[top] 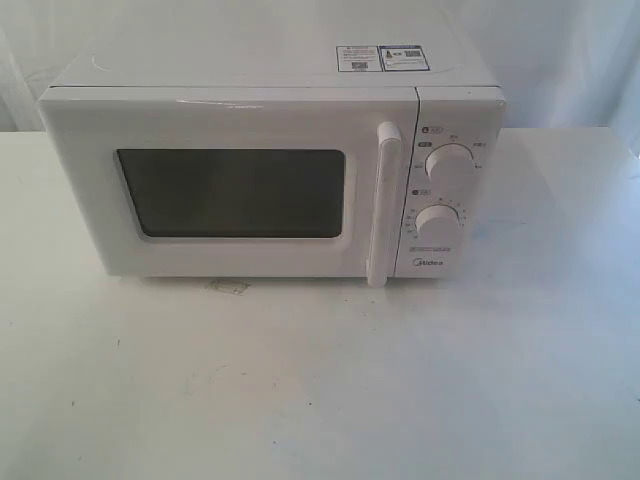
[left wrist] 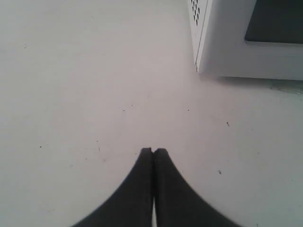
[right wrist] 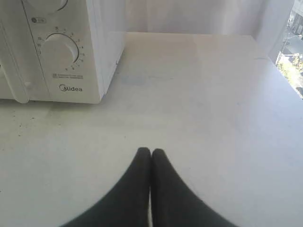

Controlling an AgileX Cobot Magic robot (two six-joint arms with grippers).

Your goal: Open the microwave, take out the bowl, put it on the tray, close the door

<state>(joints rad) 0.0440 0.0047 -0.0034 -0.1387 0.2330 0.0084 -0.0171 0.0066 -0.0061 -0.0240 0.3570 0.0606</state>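
The microwave (top: 230, 70) sits square on the white surface (top: 320, 390) with its door (top: 230, 125) fully closed. The bowl cannot be seen: the dark window (top: 230, 193) shows nothing behind it, so the bowl is presumably inside. No tray appears in any view.

The left tool (left wrist: 153, 152) is held well above bare surface, off the microwave's hinge-side corner, with its two black fingers pressed together and nothing between them. The right tool (right wrist: 151, 152) is likewise closed and empty, out beyond the panel that carries the two knobs (top: 450, 162). Neither touches the oven.

The place to take hold is the vertical white bar handle (top: 385, 205), which stands proud of the door just beside the knob panel. It looks like rigid, smooth plastic, so a tool would have to spread, close around the bar near its middle, and pull along the door's arc rather than straight out. The latch will probably resist at first. The oven seems heavy enough to stay put, though a sharp tug could slide it on the slick surface.

The bowl, if glazed as expected, will likely be light, hard, slippery and breakable, and is best pinched across its rim.
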